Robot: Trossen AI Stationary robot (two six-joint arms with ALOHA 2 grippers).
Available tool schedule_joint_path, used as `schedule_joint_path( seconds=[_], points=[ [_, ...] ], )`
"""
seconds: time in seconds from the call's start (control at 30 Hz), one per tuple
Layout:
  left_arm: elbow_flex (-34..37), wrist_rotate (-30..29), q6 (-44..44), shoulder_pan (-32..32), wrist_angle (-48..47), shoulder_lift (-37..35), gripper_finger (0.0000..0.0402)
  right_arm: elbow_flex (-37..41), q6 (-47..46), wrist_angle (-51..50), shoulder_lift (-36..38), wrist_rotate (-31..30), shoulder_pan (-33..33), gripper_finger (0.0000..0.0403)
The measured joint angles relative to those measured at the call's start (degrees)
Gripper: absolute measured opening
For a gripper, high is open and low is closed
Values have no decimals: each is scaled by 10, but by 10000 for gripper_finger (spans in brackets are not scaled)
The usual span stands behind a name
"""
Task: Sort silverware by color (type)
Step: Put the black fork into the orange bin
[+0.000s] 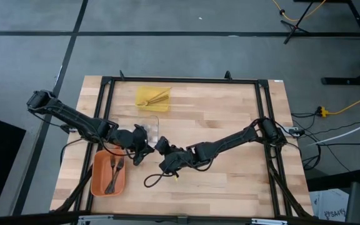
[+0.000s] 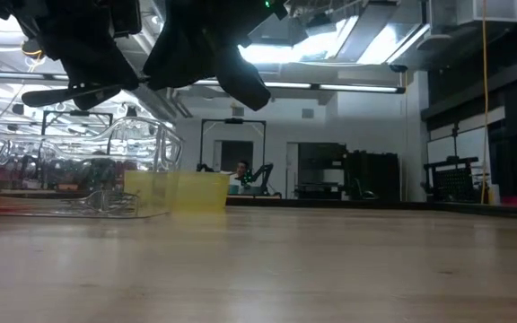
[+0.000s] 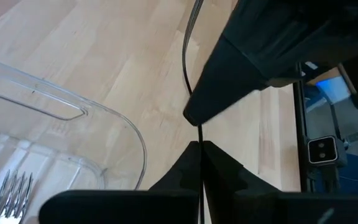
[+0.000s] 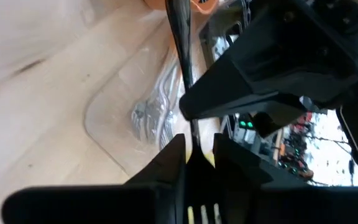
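I am holding the left gripper [image 3: 199, 148] pinched together on the thin handle of a dark fork [image 4: 182, 50], just left of centre in the high view, where both arms are meeting above the bare wood. In the left wrist view its two black fingers [image 3: 225, 165] are pressing flat against a slim black stem. The right gripper [image 4: 197, 149] is sitting on the same fork from the other side; its fingers are standing slightly apart around the tines' neck, with the dark prongs showing between them in the right wrist view.

Printed lettering is showing on a white bag in the lower right of the high view.

The table [image 1: 230, 181] is pale butcher-block wood with visible plank seams. A clear plastic tray [image 3: 104, 118] with rounded corners is lying close by, holding shiny silver forks [image 3: 14, 190]. In the lower left of the high view, an orange tray [image 1: 99, 181] is carrying two dark forks [image 1: 114, 175]. Toward the upper middle, a yellow tray [image 1: 144, 97] is holding tan wooden utensils [image 1: 160, 96].
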State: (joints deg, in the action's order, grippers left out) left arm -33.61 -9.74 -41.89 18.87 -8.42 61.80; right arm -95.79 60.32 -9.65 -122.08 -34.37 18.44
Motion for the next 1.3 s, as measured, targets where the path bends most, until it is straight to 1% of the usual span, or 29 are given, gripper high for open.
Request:
schedule_joint_path(
  seconds=[0.1,0.17,0.23,0.33,0.47,0.6,0.77,0.9,1.07,1.13,1.23,1.3],
  points=[
    [0,7,-8,0,-2,-16,0,0,0,-1,2,-30,8,83],
    [0,13,-32,0,-6,-31,0,0,-1,-11,7,-41,15,82],
    [0,20,-64,0,-33,-54,0,0,-8,-33,15,-52,21,81],
    [0,52,-139,1,-84,-95,0,0,-30,-66,29,-57,27,79],
    [0,101,-273,17,-145,-146,0,0,-83,-126,52,-53,29,79],
    [0,147,-388,45,-169,-194,0,0,-129,-182,57,-51,28,79],
    [0,184,-478,89,-167,-235,0,0,-158,-236,57,-51,28,79],
    [0,217,-537,126,-188,-247,0,0,-194,-271,57,-51,28,79],
    [0,313,-622,172,-268,-247,0,0,-203,-291,57,-50,29,79],
    [0,340,-651,188,-309,-247,0,0,-203,-296,57,-43,29,79],
    [0,357,-692,209,-368,-247,0,0,-203,-294,57,-36,29,79],
    [0,353,-710,220,-400,-247,0,0,-203,-294,57,-36,29,79]
  ],
)
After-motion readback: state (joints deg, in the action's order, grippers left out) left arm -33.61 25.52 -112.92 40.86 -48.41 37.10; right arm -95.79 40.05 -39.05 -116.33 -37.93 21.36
